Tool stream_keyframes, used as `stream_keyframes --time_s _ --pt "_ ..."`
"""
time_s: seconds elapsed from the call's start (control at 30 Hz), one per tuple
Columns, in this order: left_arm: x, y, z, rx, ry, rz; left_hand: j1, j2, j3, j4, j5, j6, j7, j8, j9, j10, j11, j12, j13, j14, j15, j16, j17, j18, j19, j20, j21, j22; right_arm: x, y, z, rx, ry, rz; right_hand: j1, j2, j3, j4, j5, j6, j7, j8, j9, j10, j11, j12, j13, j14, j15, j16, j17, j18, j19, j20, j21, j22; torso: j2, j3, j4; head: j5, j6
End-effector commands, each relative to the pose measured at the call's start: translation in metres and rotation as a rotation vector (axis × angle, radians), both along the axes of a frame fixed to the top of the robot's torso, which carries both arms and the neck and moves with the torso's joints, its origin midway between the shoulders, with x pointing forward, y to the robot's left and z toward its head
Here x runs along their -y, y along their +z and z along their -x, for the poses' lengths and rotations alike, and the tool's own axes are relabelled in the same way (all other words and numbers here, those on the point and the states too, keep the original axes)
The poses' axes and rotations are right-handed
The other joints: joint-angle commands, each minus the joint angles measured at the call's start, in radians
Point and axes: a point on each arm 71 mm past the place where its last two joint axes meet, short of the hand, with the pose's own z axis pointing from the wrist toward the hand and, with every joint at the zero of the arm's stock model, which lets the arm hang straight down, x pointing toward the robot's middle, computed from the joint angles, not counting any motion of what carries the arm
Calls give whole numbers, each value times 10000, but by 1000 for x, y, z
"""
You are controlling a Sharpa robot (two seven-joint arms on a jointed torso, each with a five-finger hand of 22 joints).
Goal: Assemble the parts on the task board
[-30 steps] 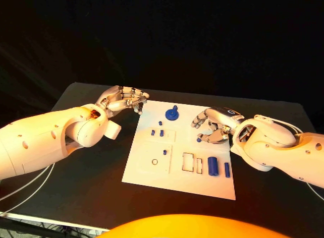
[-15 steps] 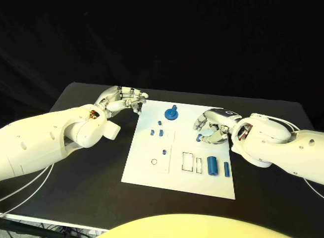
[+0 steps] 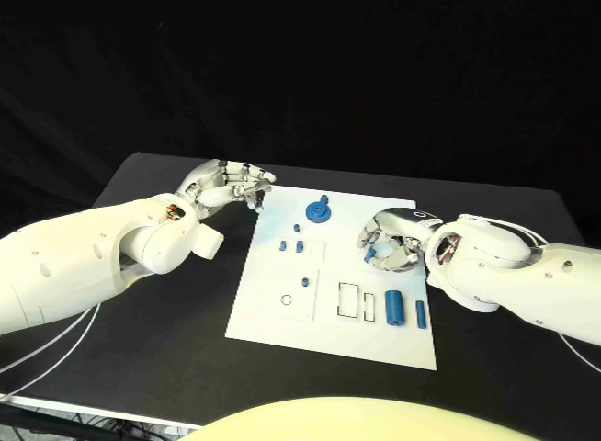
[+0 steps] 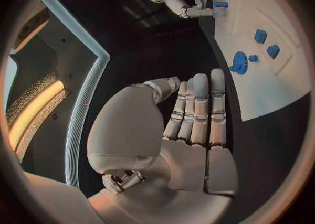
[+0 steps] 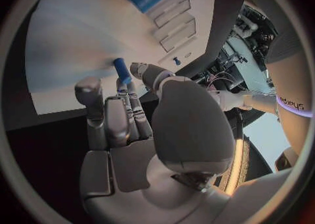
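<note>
The white task board [image 3: 330, 322] lies in the middle of the table. My right hand [image 3: 391, 238] hovers low over its right middle and has its thumb and fingers open around a small blue peg [image 5: 122, 70], not yet gripping it; the peg [image 4: 220, 4] shows between that hand's fingertips [image 4: 197, 3]. My left hand [image 3: 228, 187] stays off the board's far left corner, fingers straight and side by side [image 4: 200, 114], holding nothing. A blue gear with a knob [image 3: 319, 212] stands at the board's far edge. A blue cylinder [image 3: 396, 308] and a blue bar [image 3: 421, 314] lie near the right front.
Small blue pieces [image 3: 293, 245] sit left of centre on the board, with one more [image 3: 297, 227] behind them. Rectangular recesses [image 3: 348, 300] and a ring mark [image 3: 288, 299] lie toward the front. Black table [image 3: 168, 312] surrounds the board.
My right hand has shifted slightly left and has come lower. The left hand has stayed put.
</note>
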Motion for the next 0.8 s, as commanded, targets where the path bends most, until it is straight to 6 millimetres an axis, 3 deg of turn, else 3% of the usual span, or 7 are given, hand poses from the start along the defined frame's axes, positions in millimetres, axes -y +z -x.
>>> stream_keyframes --time_s 0.03,0.57,0.8 --pt "2 1 1 32 -163 89 -11 37 -46 34 14 -29 12 -46 -11 58 4 -53 -12 39 12 -46 -16 139 65 -31 -34 -11 0 -3 1 -152 137 316 -3 101 -10 53 -17 106 -5 75 21 146 -17 97 14 84 -15 67 20 -118 143 -15 138 165 -4 4 3 -11 11" --pt "1 0 1 -62 -202 82 3 38 -60 59 12 -22 7 -48 -20 75 -1 -55 -32 44 8 -64 -22 141 83 -30 -75 -43 1 -4 -3 -51 9 404 -6 338 250 254 -10 466 -31 248 113 474 -78 248 -19 98 -71 97 53 -154 301 -71 286 226 9 13 10 -49 37" --pt "-1 0 0 -85 -175 59 -7 39 -67 73 10 -21 10 -49 -22 75 2 -57 -37 44 10 -68 -23 140 84 -29 -84 -49 1 -5 -4 93 40 516 47 335 319 233 -11 496 -27 267 125 403 -65 200 -38 78 -70 61 -19 -137 265 -79 179 194 2 4 -4 -63 51"
